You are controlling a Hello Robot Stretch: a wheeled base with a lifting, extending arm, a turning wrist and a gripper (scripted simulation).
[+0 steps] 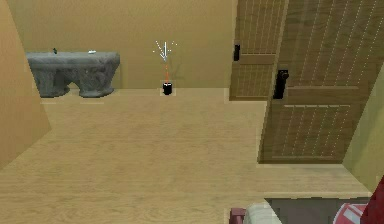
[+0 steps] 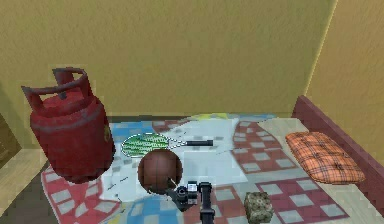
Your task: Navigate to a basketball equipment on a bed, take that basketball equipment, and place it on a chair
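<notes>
Arm side view, look: the basketball (image 2: 157, 170) lies on the bed (image 2: 300, 188), just left of the pincer (image 2: 179, 192). Does the pincer hold anything?

I cannot tell from here. My worry: one clumsy push, and the ball rolls off toward the red gas cylinder (image 2: 68, 125).

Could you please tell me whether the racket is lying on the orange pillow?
No, the racket lies on the bed next to the ball, well left of the pillow.

Matt brown basketball (image 2: 157, 171), cloth quilt (image 2: 268, 158)
</notes>
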